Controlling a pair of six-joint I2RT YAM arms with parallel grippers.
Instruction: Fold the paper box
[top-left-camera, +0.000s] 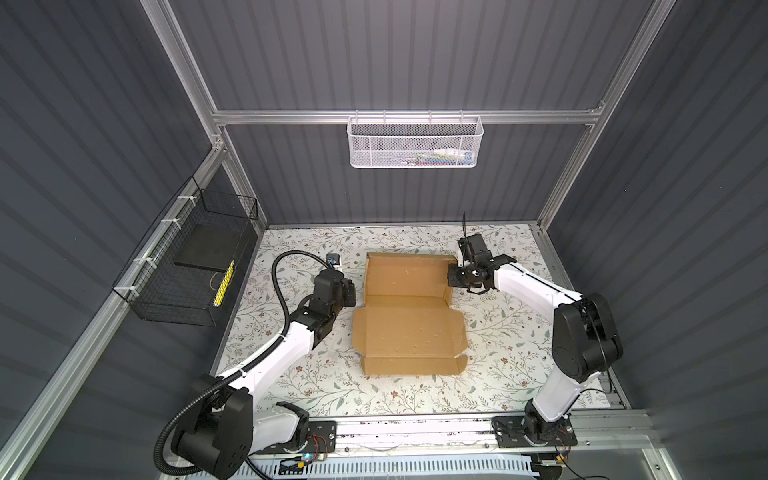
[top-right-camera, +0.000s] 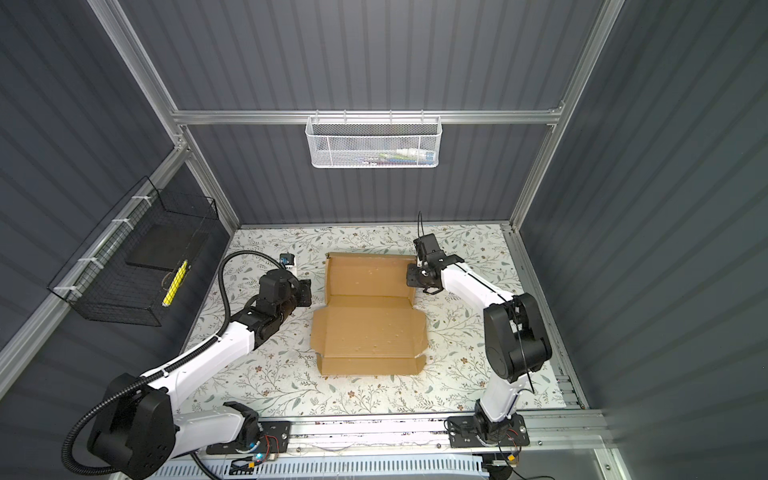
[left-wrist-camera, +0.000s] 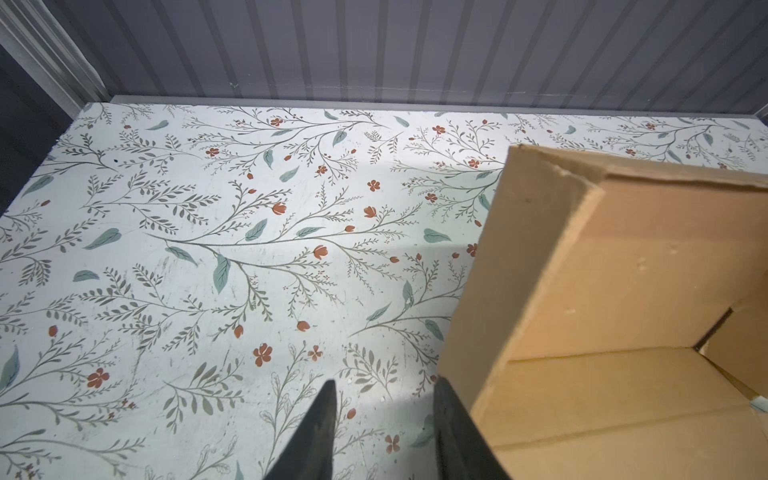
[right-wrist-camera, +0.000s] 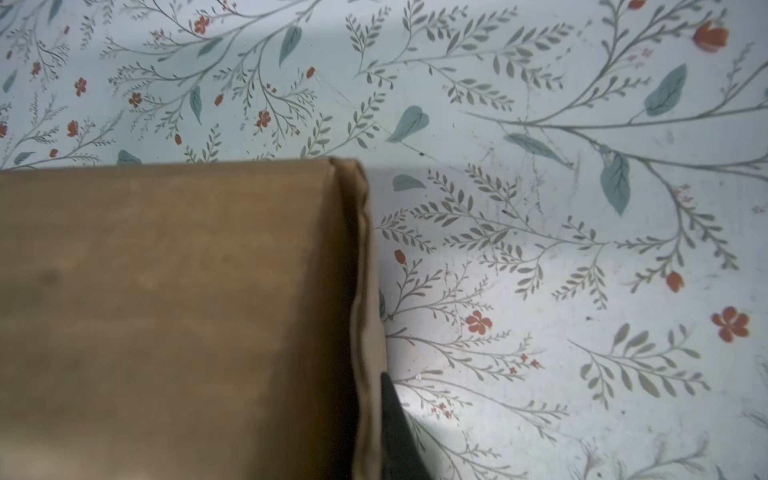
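The paper box (top-left-camera: 409, 328) (top-right-camera: 370, 328), plain brown cardboard, lies half-formed in the middle of the floral table in both top views, its far half with side walls raised. My right gripper (top-left-camera: 451, 276) (top-right-camera: 409, 276) is shut on the far half's right wall; in the right wrist view one black finger (right-wrist-camera: 390, 399) presses the outside of that doubled wall (right-wrist-camera: 365, 291), and the other finger is hidden behind the cardboard. My left gripper (top-left-camera: 353, 291) (left-wrist-camera: 384, 384) is open just outside the left wall (left-wrist-camera: 519, 249), with only tabletop between its fingers.
A white mesh basket (top-left-camera: 415, 141) hangs on the back rail and a black wire basket (top-left-camera: 187, 257) on the left wall. Grey corrugated walls close the table on three sides. The arms' base rail (top-left-camera: 415, 432) runs along the front edge.
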